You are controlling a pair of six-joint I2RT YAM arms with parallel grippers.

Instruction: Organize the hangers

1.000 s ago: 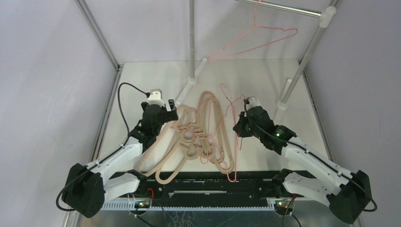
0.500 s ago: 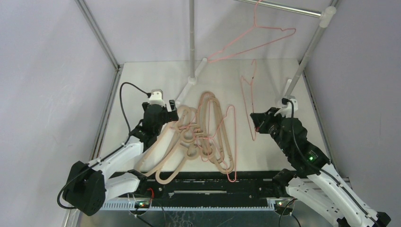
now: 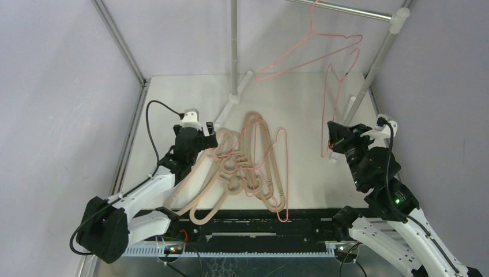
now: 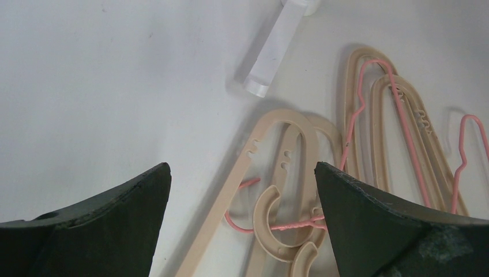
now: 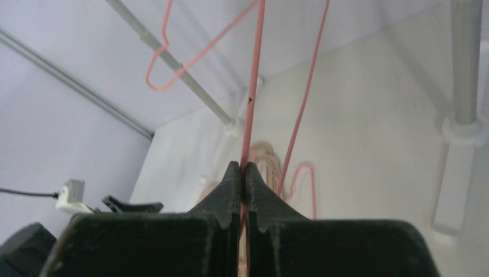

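Rack rail runs above and beyond the right gripper, with one pink wire hanger hooked on it. Pile of beige hangers lies flat on table, just below and ahead of left gripper, jaws wide apart, nothing held. Right gripper pinched tight on second pink wire hanger: thin, springy-looking, long axis near upright, hook end above the jaws toward the rail. Right arm is much nearer the rail, so hooking looks like its job.
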